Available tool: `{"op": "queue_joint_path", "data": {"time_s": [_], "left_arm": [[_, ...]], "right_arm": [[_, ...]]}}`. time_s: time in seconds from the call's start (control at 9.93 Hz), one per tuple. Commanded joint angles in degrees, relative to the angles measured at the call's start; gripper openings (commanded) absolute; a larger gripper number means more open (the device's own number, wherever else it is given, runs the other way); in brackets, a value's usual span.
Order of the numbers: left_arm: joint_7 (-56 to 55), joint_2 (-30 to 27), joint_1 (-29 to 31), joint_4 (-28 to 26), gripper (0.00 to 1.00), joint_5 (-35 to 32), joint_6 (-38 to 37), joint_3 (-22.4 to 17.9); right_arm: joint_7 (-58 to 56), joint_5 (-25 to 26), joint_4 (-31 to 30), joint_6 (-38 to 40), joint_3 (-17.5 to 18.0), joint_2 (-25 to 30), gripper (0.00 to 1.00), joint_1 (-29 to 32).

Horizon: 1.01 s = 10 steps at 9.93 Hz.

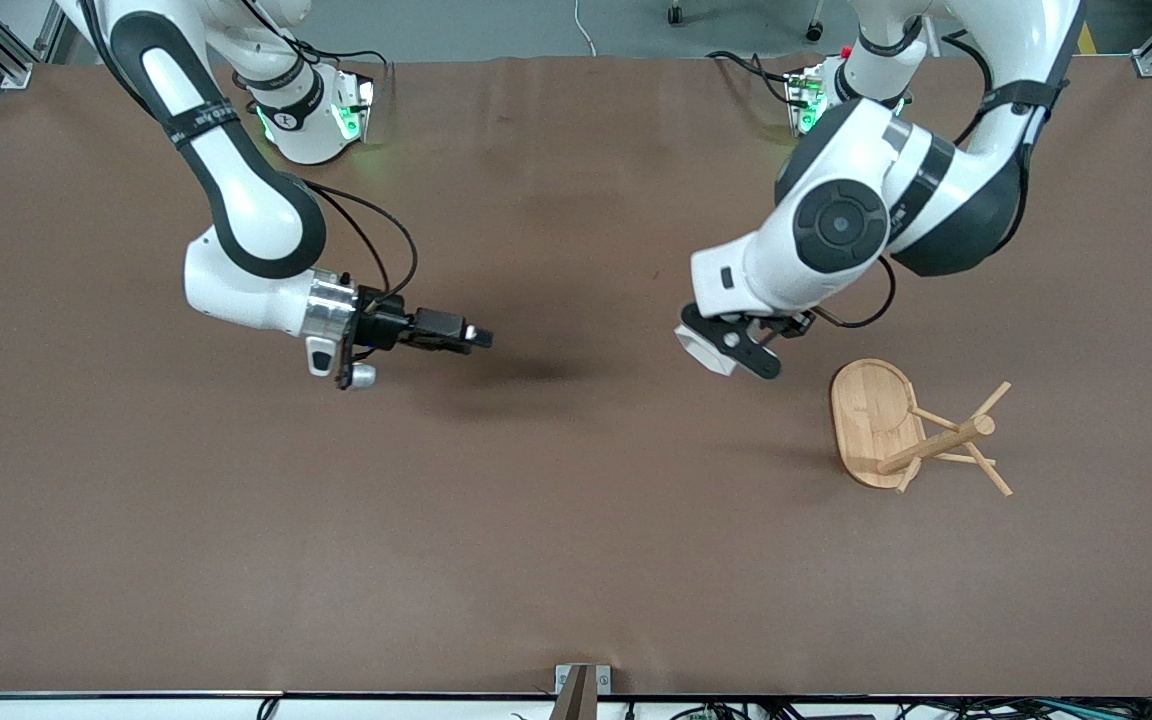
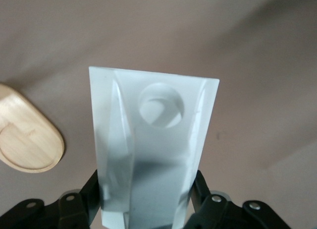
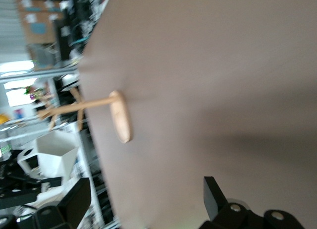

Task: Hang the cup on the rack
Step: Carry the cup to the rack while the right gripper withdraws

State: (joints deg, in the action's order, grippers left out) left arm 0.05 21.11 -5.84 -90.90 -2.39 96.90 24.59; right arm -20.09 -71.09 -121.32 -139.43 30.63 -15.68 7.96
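My left gripper (image 1: 741, 352) is shut on the white faceted cup (image 1: 704, 350) and holds it in the air over the table, beside the rack. In the left wrist view the cup (image 2: 153, 140) fills the space between the fingers (image 2: 81, 197), its handle hole facing the camera. The bamboo rack (image 1: 911, 428) stands upright on its oval base (image 1: 868, 412) toward the left arm's end of the table; part of the base shows in the left wrist view (image 2: 27, 140). My right gripper (image 1: 476, 338) is open and empty over the middle of the table. The right wrist view shows its own jaws (image 3: 147, 194) apart, the rack (image 3: 94, 107) and the held cup (image 3: 52, 157).
The brown table cover (image 1: 576, 520) spreads under everything. The table's edge nearest the front camera carries a small metal bracket (image 1: 582, 682).
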Motion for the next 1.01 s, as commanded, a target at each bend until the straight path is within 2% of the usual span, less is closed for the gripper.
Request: {"op": "queue_joint_path", "data": {"time_s": [0.0,0.2,0.3,0.6,0.7,0.91], "left_arm": [[0.9,-2.6,10.4,-7.3,0.0,0.0,3.4,1.1],[4.5,-3.0,14.3,-9.7,0.0,1.2,6.7,1.5],[6.8,-3.0,16.8,-9.7,0.0,3.5,7.7,1.9],[9.5,-2.7,18.5,-8.2,0.0,6.2,11.1,1.8],[10.2,-2.6,18.6,-8.2,0.0,6.3,11.1,1.4],[14.2,-2.5,20.4,-8.5,0.0,6.9,11.1,1.0]], "right_arm": [[1.5,9.3,-3.5,-0.7,-5.7,3.3,1.0,0.0],[1.6,25.4,-3.3,-0.6,-10.7,3.3,1.0,0.0],[1.7,31.5,-3.2,-0.1,-13.6,3.5,1.0,0.0],[2.4,39.4,-3.2,1.0,-19.0,7.1,1.0,0.0],[5.5,44.0,-2.8,2.2,-21.9,7.8,1.0,0.1],[13.0,55.2,0.8,7.8,-24.5,9.7,1.0,0.1]]}}
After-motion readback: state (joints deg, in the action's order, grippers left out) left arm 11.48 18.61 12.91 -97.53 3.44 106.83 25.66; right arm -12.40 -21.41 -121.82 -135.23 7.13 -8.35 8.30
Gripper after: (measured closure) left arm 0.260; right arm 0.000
